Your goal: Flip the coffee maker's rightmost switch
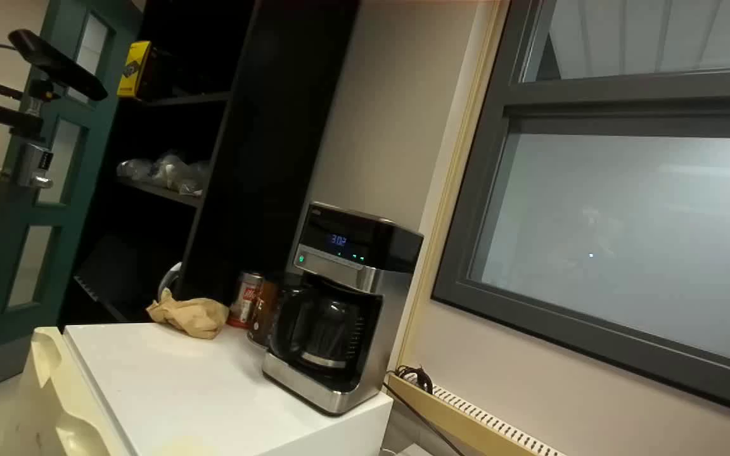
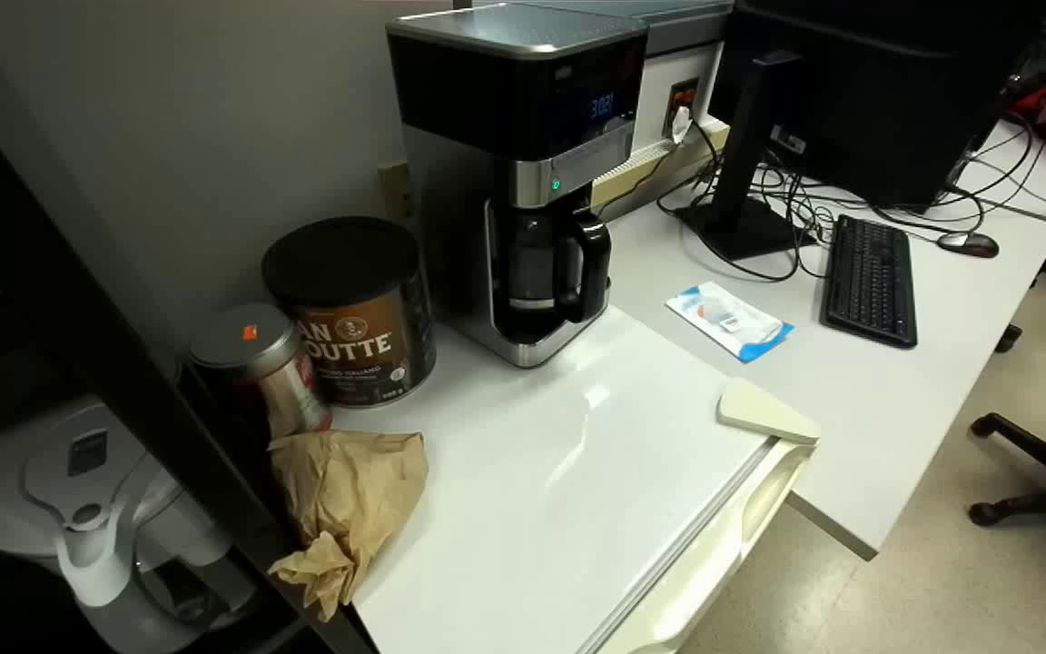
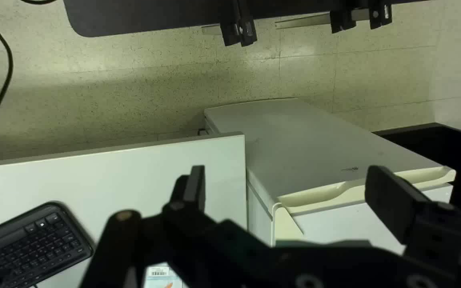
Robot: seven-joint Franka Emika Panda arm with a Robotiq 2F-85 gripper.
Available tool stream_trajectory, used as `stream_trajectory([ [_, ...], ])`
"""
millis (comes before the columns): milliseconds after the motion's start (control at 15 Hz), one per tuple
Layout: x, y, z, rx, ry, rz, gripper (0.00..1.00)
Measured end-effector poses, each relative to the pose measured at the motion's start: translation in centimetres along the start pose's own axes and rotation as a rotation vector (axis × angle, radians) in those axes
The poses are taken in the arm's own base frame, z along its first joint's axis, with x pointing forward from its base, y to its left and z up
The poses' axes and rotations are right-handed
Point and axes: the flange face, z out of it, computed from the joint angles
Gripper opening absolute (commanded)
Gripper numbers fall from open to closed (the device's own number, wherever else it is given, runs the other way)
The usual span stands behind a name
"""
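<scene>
In both exterior views the coffee maker (image 2: 527, 182) stands upright on the white surface (image 2: 523, 518), close to the wall (image 1: 377, 126), its dark carafe (image 2: 532, 263) seated below the silvery control band (image 1: 333, 267), a green indicator (image 1: 301, 258) lit and the clock display (image 1: 338, 240) reading 3:02. Beside it stand a large brown can (image 2: 350, 336) with black lid (image 2: 341, 259) and a smaller silver-and-red can (image 2: 291, 391), a crumpled paper bag (image 2: 355, 509) lying next to the latter. The fingers (image 3: 392, 208) are spread apart in the wrist view, a cream drawer edge (image 3: 322, 196) and black keyboard (image 3: 42, 246) showing in the background.

Coffee maker (image 2: 527, 182) on cabinet (image 2: 541, 509), canister (image 2: 355, 331) just beside.
</scene>
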Motion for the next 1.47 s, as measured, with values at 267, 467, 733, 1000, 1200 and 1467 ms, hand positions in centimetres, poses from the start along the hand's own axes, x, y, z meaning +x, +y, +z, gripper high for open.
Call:
stream_trajectory([
  [267, 0.0, 0.0, 0.0, 0.000, 0.000, 0.000, 1.00],
  [467, 0.0, 0.0, 0.0, 0.000, 0.000, 0.000, 1.00],
  [733, 0.0, 0.0, 0.0, 0.000, 0.000, 0.000, 1.00],
  [1000, 0.1, -0.2, 0.0, -0.003, -0.003, -0.004, 1.00],
  [1200, 0.7, -0.8, 0.0, -0.014, -0.003, -0.019, 1.00],
  [1467, 2.9, -1.9, 0.0, -0.036, 0.025, -0.050, 1.00],
])
